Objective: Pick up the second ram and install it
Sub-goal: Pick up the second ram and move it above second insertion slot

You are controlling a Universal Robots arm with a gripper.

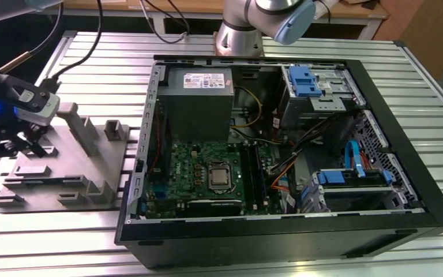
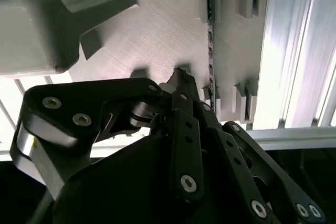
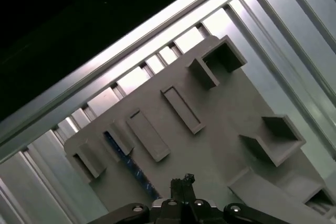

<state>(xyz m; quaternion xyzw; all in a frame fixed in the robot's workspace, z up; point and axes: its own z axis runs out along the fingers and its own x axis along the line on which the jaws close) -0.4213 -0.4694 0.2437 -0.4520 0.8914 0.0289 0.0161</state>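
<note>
claw pressed together, gripping nothing, hovering over the grey fixture on the bench. ram sits in a fixture slot, just beside the claw tips. open case holds the motherboard.

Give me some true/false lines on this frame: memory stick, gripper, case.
1. The memory stick lies in a slot of the grey fixture. True.
2. The gripper is down inside the computer case. False: it is over the grey fixture, at the exterior view's left of the case.
3. The case is open and its motherboard shows. True.
4. The grey fixture stands on the exterior view's right of the case. False: it stands on the slatted table at the case's left in that view.
</note>
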